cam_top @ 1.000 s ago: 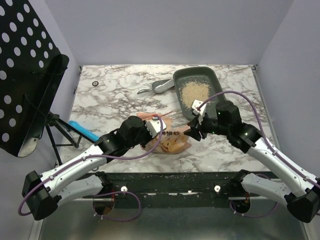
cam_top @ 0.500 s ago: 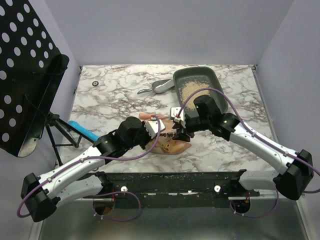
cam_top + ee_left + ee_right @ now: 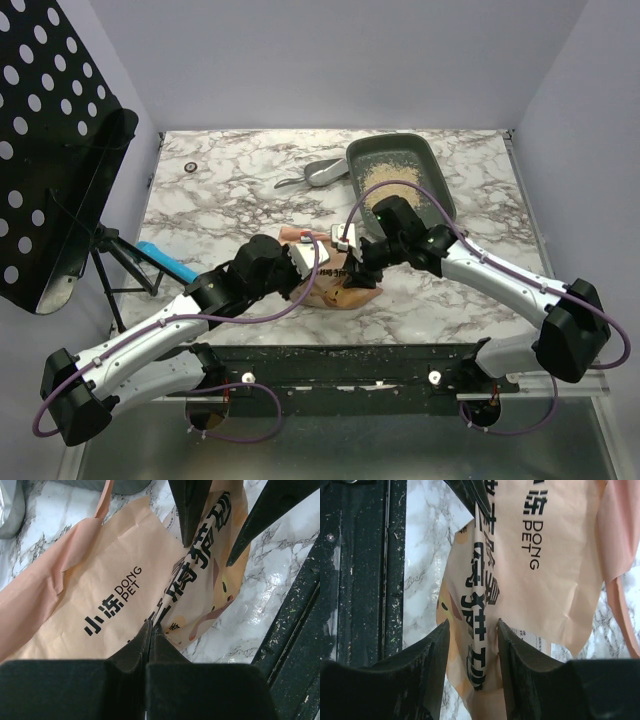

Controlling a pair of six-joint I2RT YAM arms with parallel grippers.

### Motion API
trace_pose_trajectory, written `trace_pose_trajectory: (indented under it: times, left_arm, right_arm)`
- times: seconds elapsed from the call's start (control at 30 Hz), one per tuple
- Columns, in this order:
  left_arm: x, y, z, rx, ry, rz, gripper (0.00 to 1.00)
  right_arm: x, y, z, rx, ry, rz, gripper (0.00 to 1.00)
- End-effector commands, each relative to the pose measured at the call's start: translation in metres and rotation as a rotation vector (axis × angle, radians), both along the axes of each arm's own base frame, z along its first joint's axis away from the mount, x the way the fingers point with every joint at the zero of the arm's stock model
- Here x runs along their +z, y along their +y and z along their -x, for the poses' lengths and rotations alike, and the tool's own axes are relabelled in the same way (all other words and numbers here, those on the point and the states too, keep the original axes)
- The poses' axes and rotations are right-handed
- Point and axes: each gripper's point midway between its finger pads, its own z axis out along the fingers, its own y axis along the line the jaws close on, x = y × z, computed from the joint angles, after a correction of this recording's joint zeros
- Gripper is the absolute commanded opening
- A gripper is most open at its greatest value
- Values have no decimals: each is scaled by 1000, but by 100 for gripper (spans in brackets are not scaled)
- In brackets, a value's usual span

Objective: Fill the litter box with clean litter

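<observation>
Right pincer [image 3: 471, 650] moved over bag [image 3: 335, 291], litter box [image 3: 391, 141] holding clean litter [image 3: 395, 172]

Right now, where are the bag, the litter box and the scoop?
bag [image 3: 125, 580], left wrist view, on its printed front panel.
litter box [image 3: 442, 180], top view, on its right rim.
scoop [image 3: 322, 175], top view, on its bowl.

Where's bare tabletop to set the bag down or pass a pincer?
Widest bare marble: back left, bordered by the small dark ring, the scoop and the bag. A narrower strip runs right of the litter box to the table edge. Crowded: centre front, where left pincer and right pincer meet on the bag.
</observation>
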Motion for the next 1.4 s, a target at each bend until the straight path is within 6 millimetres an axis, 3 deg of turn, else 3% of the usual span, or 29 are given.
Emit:
trace_pose_trajectory:
  times: [0.0, 0.03, 0.07, 0.1, 0.37, 0.5, 0.63, 0.73, 0.87, 1.0, 1.13, 1.23, 1.37]
  left_arm:
    - [12, -1, 0, -4, -21, 46, 0]
    - [12, -2, 1, -8, -20, 48, 3]
    - [13, -2, 1, -11, -23, 54, 10]
    - [14, -3, 2, -17, -20, 58, 18]
    - [23, -22, 29, -209, 14, 106, 68]
    - [19, -34, 23, -240, 24, 81, 83]
    - [20, -41, 11, -243, -50, 82, 89]
    - [14, -44, 4, -246, -90, 80, 89]
    - [-19, -37, 2, -237, -39, -16, 86]
    - [-47, -34, 12, -259, 37, -56, 83]
    - [-60, -27, 20, -267, 73, -84, 78]
    - [-64, -22, 22, -259, 66, -88, 62]
    - [-67, -16, 21, -248, 56, -103, 27]
  right_arm:
    - [-29, -8, 6, -22, 60, 79, 43]
    - [-32, -10, 6, -32, 68, 88, 33]
    - [-33, -12, 4, -47, 66, 98, 13]
    - [-34, -13, 3, -61, 63, 105, 0]
    - [-34, -29, 12, -123, 72, 117, 0]
    - [-29, -32, 15, -141, 68, 103, 0]
    - [-25, -32, 18, -144, 72, 81, 0]
    - [-23, -33, 19, -148, 70, 74, 0]
    - [-20, -35, 17, -167, 60, 72, 0]
    - [-17, -34, 16, -172, 57, 65, 0]
    - [-15, -38, 14, -199, 47, 65, 0]
    - [-13, -45, 7, -256, 46, 66, 0]
    - [-11, -55, 3, -296, 60, 62, 0]
